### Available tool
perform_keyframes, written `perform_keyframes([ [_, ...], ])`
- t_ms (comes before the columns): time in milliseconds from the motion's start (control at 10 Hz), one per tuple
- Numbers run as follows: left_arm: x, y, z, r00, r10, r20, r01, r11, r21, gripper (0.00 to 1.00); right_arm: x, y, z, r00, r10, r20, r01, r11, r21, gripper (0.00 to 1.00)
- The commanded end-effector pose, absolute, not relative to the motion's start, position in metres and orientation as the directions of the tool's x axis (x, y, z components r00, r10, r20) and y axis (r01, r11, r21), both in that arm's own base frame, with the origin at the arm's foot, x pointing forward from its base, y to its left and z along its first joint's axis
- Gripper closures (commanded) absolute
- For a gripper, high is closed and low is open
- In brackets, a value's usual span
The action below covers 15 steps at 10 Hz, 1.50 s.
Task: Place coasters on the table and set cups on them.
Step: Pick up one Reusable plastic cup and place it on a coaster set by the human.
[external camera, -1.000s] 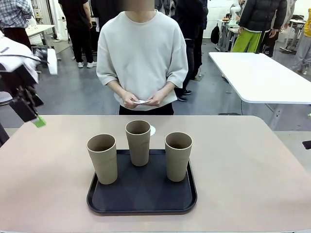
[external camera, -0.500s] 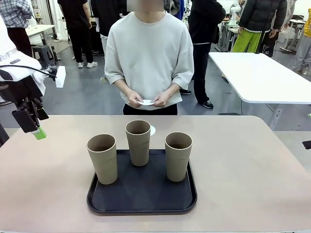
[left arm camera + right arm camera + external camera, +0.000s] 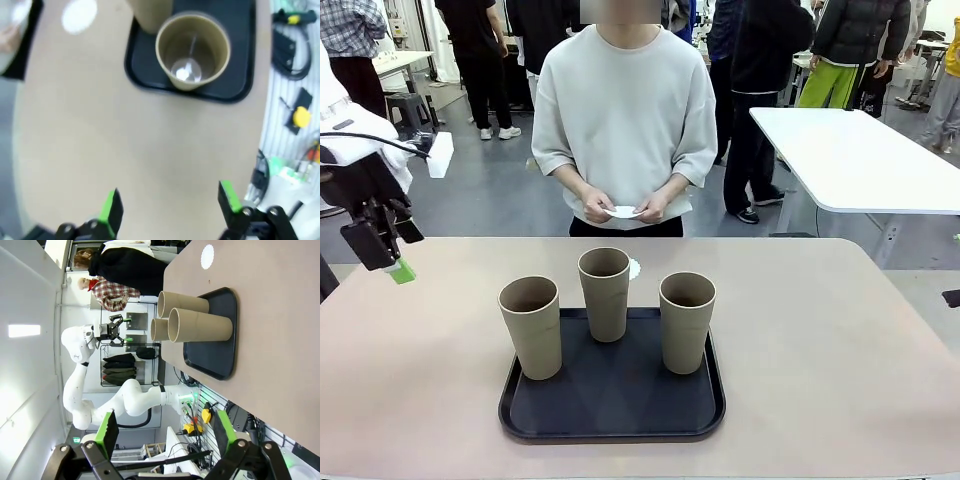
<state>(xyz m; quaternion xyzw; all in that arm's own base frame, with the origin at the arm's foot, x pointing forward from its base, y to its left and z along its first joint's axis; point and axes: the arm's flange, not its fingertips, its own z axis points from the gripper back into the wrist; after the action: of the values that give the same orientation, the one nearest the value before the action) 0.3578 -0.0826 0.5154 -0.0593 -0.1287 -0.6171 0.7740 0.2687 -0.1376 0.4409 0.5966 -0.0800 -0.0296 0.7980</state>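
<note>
Barely begun: one lacy white paper coaster (image 3: 634,268) lies on the beige tabletop (image 3: 820,350) behind three tall tan tumblers (image 3: 606,293), all on the black rounded tray (image 3: 610,432); left gripper (image 3: 167,202) and right gripper (image 3: 165,430) empty, fingers apart

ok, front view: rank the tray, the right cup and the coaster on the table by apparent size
1. black tray
2. right cup
3. white coaster: smallest as seen, but mostly hidden behind the middle cup and farther off, so unsure.
</note>
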Motion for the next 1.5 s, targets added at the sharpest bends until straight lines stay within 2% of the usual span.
perform_keyframes([
  [0,0.395,-0.049,0.489,0.062,-0.844,0.532,0.998,0.058,-0.025,0.0,0.269,-0.138,0.441,0.985,-0.146,0.093,-0.049,0.279,0.959,0.0],
  [200,0.425,-0.027,0.452,0.044,-0.748,0.662,0.996,-0.022,-0.092,0.0,0.269,-0.138,0.441,0.985,-0.146,0.093,-0.049,0.279,0.959,0.0],
  [400,0.425,-0.024,0.414,0.029,-0.65,0.759,0.995,-0.05,-0.081,0.0,0.269,-0.138,0.441,0.985,-0.146,0.093,-0.049,0.279,0.959,0.0],
  [600,0.414,-0.02,0.385,0.037,-0.553,0.833,0.998,-0.016,-0.055,0.0,0.269,-0.138,0.441,0.985,-0.146,0.093,-0.049,0.279,0.959,0.0],
  [900,0.383,-0.023,0.361,0.005,-0.488,0.873,0.998,0.062,0.029,0.0,0.269,-0.138,0.441,0.985,-0.146,0.093,-0.049,0.279,0.959,0.0],
  [1100,0.369,-0.025,0.353,-0.027,-0.511,0.859,0.987,0.123,0.105,0.0,0.269,-0.138,0.441,0.985,-0.146,0.093,-0.049,0.279,0.959,0.0],
  [1300,0.357,-0.024,0.353,-0.038,-0.483,0.875,0.991,0.095,0.096,0.0,0.269,-0.138,0.441,0.985,-0.146,0.093,-0.049,0.279,0.959,0.0],
  [1400,0.357,-0.023,0.357,-0.017,-0.489,0.872,0.989,0.119,0.086,0.0,0.269,-0.138,0.441,0.985,-0.146,0.093,-0.049,0.279,0.959,0.0],
])
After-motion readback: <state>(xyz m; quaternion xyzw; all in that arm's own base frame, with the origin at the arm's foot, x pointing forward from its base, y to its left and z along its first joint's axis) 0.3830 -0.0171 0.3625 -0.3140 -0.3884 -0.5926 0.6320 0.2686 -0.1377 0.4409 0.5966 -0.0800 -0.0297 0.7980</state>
